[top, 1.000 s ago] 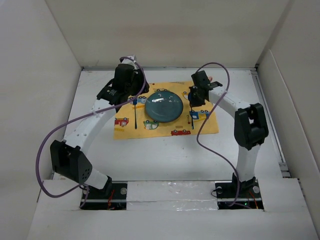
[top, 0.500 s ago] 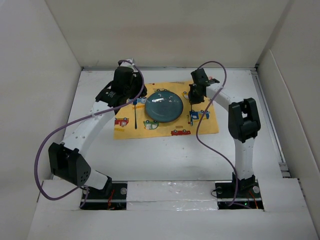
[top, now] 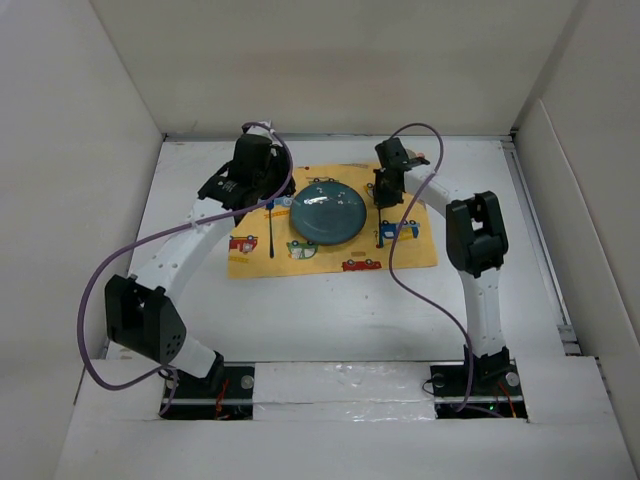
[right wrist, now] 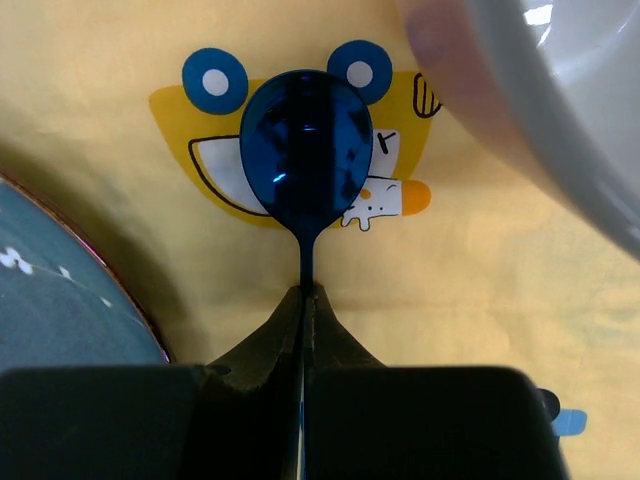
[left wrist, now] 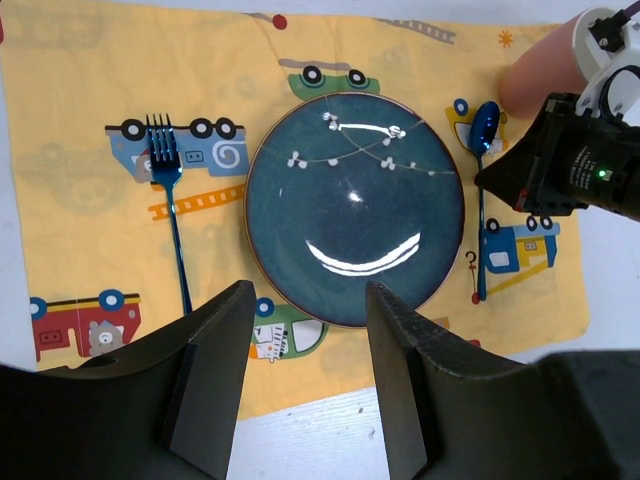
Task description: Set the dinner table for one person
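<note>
Between white walls [top: 60, 150], dinner table [top: 330, 310] carries yellow mat [top: 420, 255].

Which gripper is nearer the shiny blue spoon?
Right. The right gripper is shut on the handle of the shiny blue spoon; the left gripper stands open across the round teal plate from it.

Glossy glazed plate [left wrist: 354, 208]; shiny blue metal spoon [right wrist: 305, 150], fork [left wrist: 163, 155]; matt cloth mat [left wrist: 80, 100]; matt dinner table [top: 330, 310].
</note>
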